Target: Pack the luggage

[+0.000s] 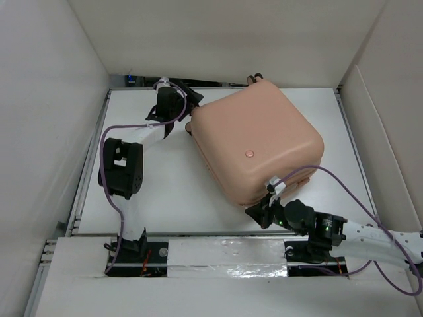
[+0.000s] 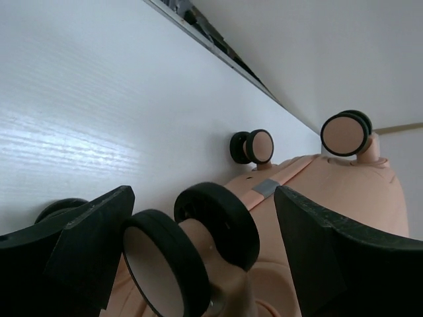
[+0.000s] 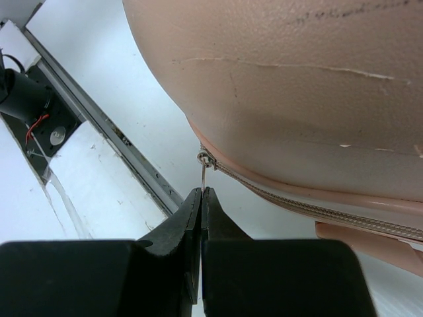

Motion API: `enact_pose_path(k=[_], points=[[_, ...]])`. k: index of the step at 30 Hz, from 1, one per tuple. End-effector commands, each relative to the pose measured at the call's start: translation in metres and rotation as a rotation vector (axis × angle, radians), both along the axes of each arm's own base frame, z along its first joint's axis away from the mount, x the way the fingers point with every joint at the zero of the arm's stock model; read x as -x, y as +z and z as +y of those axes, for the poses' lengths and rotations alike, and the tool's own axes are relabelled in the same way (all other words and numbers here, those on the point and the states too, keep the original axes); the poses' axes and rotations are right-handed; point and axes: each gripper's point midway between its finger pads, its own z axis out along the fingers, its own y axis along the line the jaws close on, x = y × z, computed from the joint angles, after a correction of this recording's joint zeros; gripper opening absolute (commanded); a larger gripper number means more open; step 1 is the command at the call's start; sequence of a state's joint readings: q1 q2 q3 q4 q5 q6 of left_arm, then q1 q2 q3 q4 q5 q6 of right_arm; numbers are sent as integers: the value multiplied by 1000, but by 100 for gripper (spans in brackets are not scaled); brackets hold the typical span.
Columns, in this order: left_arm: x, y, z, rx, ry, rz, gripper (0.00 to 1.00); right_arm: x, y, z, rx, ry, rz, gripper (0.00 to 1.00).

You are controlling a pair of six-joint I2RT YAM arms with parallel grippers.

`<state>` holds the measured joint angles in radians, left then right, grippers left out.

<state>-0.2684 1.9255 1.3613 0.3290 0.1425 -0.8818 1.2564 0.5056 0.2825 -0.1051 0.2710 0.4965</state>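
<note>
Lying shut in the top view, the luggage [image 1: 258,142] sat right of centre on the table [image 1: 158,191]; at the left wrist, the left gripper [image 2: 201,198] gaped wide around a wheel [image 2: 198,244], gripping nothing; at the right wrist, the right gripper [image 3: 201,198] was pinched tight on the zipper pull [image 3: 205,173], so zipping, I'd judge, was the step left.

Left fingers [image 2: 92,241] and right fingers [image 3: 177,231] are matte black, grainy wedges. Behind them, the left arm [image 1: 122,165] and right arm [image 1: 370,236] are white tubes with chunky black joints, each trailing a purple cable [image 1: 316,167]. A green light [image 1: 280,222] glows just behind the right fingers.
</note>
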Motion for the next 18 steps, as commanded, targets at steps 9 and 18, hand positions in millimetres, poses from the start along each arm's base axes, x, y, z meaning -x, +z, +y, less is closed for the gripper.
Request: enact_pose_path(k=[9,18], points=[[8,35,-37,205,-132,-220,0,2,19,3,-84,-13,2,0],[52,-1,-1,178,-76,-219,0,-19,39,-21,-46,-113,-84,0]])
